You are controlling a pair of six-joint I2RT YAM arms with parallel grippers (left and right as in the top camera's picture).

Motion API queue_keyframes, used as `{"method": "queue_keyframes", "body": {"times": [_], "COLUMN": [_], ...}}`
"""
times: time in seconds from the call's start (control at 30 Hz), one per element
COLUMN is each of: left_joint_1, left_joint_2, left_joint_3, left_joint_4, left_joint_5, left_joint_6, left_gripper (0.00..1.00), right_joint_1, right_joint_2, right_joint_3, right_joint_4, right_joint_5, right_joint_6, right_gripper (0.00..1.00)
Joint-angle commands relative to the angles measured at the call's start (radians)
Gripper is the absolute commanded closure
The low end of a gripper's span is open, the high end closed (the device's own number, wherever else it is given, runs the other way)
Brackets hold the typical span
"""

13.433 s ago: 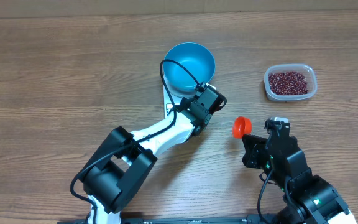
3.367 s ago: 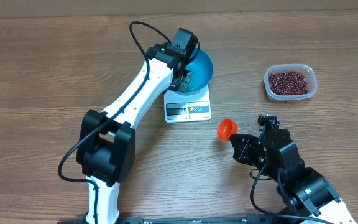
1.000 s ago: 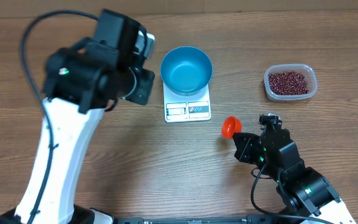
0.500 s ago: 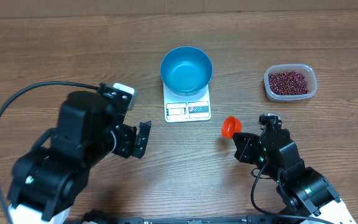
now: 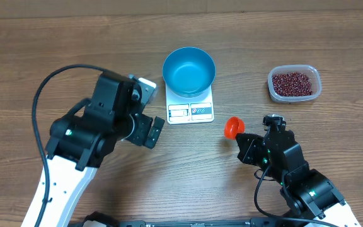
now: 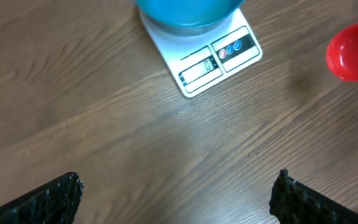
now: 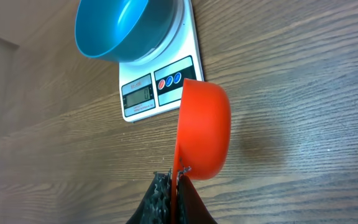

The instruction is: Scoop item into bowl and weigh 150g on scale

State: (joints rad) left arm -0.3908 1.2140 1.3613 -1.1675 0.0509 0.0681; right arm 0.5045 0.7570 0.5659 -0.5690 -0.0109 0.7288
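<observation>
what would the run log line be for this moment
left gripper: open, empty | right gripper: shut on red scoop | bowl: empty, on scale | beans: in clear tub

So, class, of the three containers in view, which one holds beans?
The clear tub at the far right, filled with red-brown beans. The blue bowl on the scale and the red scoop show none.

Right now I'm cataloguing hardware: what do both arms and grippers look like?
Left arm: white links, black blocky joints, looping black cable; black textured fingers. Right arm: black housings, white shell, small green light, thin black cable; black fingers.
</observation>
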Motion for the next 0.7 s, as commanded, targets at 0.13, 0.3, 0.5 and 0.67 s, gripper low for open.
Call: {"method": "queue_keyframes", "body": {"times": [0.13,0.3,0.5,0.67], "left_joint_1": [-0.002,-0.002,-0.002,-0.002], "left_joint_2": [-0.003,-0.005,-0.004,-0.004], "left_joint_3": [0.017,0.019,0.019,0.019], "left_joint_4": [0.000,-0.010,-0.008,-0.001], "left_joint_5": [0.080,0.076,0.068,0.069], "left_joint_6": [0.139,0.138,0.138,0.134], "left_gripper": [0.00,0.00,0.00,0.00], "right_joint_1": [-0.003,-0.003,-0.003,-0.003], "right_joint_2": [-0.002,-0.002,-0.002,-0.002], "right_joint_3": [0.021,0.021,0.021,0.021], "right_joint_4": [0.006,0.006,0.006,0.003], "right_joint_5": [0.006,0.006,0.006,0.006], "right_joint_6": [0.008,0.008,0.008,0.008], "right_gripper": [0.96,0.96,0.96,0.96]}}
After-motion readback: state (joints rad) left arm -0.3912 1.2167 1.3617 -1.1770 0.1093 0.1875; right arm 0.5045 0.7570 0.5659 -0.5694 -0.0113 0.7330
